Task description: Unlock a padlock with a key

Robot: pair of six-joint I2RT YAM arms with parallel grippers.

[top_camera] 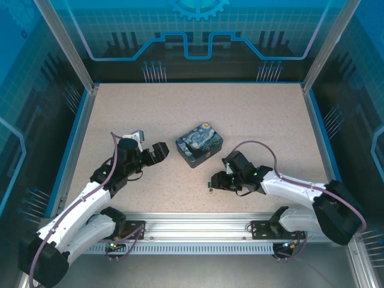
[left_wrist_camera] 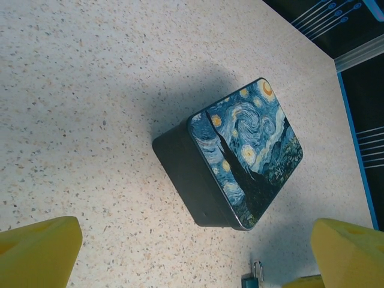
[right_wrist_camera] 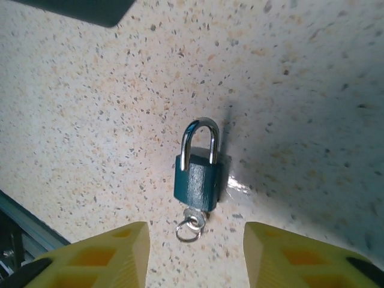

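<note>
The padlock is being seen lying on the speckled surface, with the key sitting in its keyhole. The right jaws are being held spread just short of it, gripping nothing. The left jaws are being held wide apart near the painted box.

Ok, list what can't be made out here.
Right wrist view: key blade hidden in the padlock base; turned or not, cannot tell.
Left wrist view: padlock cut off by the bottom edge.
Top view: padlock a speck, shackle too small to read.
Right wrist view: box cut off by the top edge.
</note>
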